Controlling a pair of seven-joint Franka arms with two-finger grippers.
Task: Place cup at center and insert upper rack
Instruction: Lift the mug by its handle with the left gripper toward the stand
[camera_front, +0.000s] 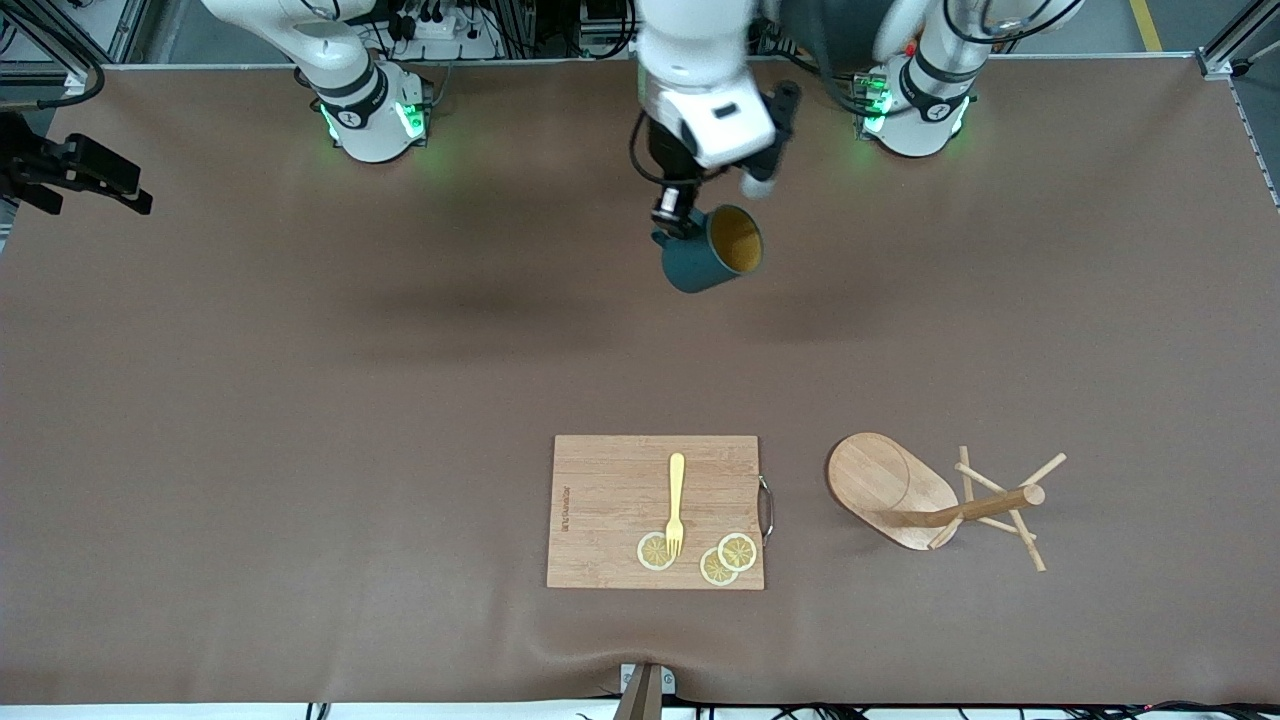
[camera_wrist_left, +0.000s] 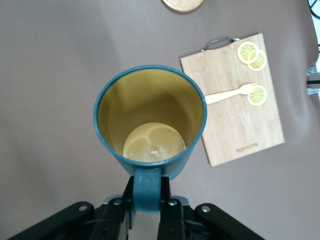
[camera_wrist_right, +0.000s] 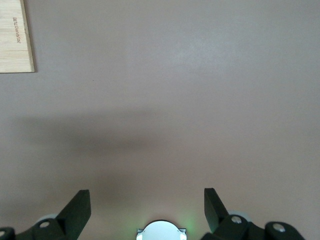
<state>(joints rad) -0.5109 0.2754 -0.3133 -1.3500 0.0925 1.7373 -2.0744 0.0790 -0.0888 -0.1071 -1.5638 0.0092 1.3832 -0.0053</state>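
Over table — cup (camera_front: 712, 258), hollow

Teal cup (camera_front: 712, 253) aloft; upper rack (camera_front: 935, 497) toppled.

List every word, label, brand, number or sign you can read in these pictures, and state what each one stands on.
One line of small dark print runs along one edge of the cutting board; it shows in all three views but is too small and blurred to read.
No text shows on the cup, the mug tree, the fork or the table.
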